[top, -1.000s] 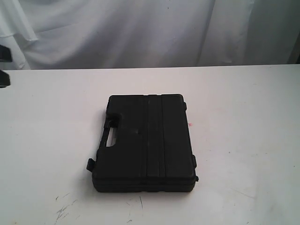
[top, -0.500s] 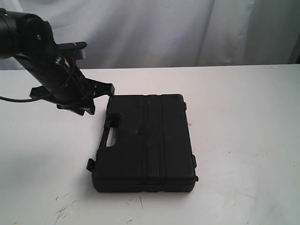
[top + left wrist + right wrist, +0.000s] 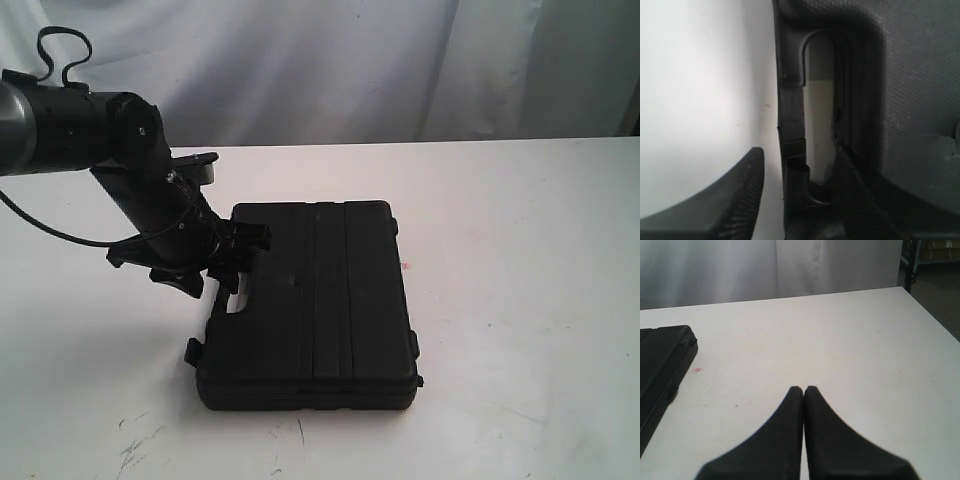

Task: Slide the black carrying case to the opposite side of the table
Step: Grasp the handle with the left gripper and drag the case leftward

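Left gripper (image 3: 795, 200) gapes astride the handle (image 3: 792, 115) — the case (image 3: 320, 300) looks rigid, weighty, likely slides flat — grip there.

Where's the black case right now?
In the exterior view the case lies flat in the middle of the table, left gripper at its left edge, pink spot just right.

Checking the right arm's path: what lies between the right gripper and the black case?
The right wrist view shows only bare white table between the right gripper and the black case, apart from a tiny pink spot beside the case.
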You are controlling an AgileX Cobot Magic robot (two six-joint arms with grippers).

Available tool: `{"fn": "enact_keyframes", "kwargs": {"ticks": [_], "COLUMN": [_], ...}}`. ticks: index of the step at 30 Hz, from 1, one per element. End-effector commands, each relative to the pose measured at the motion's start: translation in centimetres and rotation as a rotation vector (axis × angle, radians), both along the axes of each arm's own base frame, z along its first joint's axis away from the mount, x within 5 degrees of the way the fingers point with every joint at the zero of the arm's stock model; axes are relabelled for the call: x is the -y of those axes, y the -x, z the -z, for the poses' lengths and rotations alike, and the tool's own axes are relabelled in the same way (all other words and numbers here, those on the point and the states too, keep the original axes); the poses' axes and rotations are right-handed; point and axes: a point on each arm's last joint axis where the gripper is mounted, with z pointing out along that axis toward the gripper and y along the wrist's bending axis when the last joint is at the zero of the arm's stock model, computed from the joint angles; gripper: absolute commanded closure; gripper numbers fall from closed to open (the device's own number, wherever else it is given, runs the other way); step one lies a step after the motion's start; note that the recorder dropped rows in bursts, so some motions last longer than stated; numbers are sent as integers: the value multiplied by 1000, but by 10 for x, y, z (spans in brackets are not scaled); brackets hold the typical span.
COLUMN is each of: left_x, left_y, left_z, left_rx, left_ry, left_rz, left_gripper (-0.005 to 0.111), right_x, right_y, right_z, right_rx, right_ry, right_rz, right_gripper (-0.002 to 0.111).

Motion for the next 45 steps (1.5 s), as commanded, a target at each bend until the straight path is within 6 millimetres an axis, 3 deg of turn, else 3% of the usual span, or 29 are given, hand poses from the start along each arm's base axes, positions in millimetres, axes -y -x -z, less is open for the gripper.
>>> {"fn": "enact_keyframes", "kwargs": {"ticks": [1,9,17,23,29,31,35,40,45], "left_x": [3,4,4,4,5,5,2,-2,-19], "left_y": [-1,-1,-3,-2,-4,-4,-4,-4,-7], "left_z": [5,19,19,36,33,32,32,33,32], "left_rx": [-12,-45,-28,-79,-57,-51,-43,-57,-80], "left_ry": [7,-5,-2,-21,-14,-13,-45,-75,-136], "left_rz": [5,2,0,0,-2,-1,23,33,-9], "left_gripper": [63,63,67,67,68,73,107,107,107], "right_x": [0,0,0,0,0,0,0,0,0], "right_y": [0,0,0,0,0,0,0,0,0], "right_z": [1,1,1,1,1,1,1,1,1], "right_rx": [4,4,4,4,4,4,4,4,4], "right_ry": [9,9,9,9,9,9,9,9,9], "right_rz": [0,0,0,0,0,0,0,0,0], "right_gripper": [108,108,108,108,108,108,108,108,108]}}
